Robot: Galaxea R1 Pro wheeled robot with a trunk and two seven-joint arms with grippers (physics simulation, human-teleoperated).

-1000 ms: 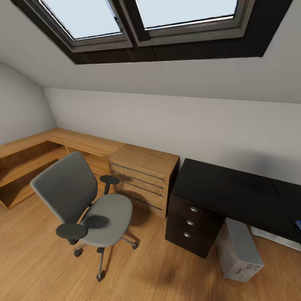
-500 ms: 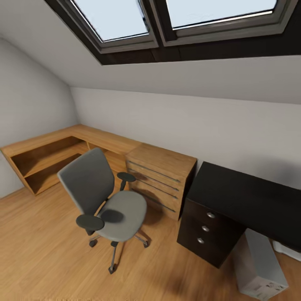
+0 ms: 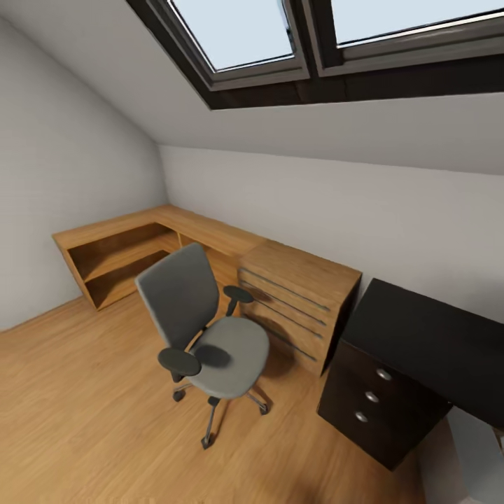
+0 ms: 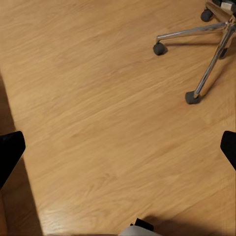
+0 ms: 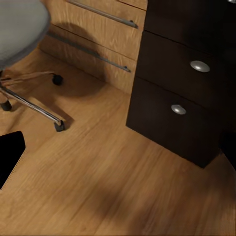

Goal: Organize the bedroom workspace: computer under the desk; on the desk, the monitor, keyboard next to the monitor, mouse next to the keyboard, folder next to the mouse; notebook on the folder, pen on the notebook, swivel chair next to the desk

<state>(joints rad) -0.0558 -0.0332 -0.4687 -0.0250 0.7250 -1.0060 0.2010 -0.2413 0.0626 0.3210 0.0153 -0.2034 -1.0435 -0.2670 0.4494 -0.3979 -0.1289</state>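
Standing on the light wood floor (image 3: pixel 84 406), well apart from the black table (image 3: pixel 427 343), the grey upholstered swivel chair (image 3: pixel 210 336) should roll easily; push its stiff backrest. Both hands look spread apart, holding nothing.

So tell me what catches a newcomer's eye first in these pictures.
The grey swivel chair stands out first, alone on the light wood floor mid-room, its seat bare. Behind it runs a light-wood shelf unit and drawer chest, with the black desk to their right. Overhead, dark-framed skylights cut the sloped ceiling.
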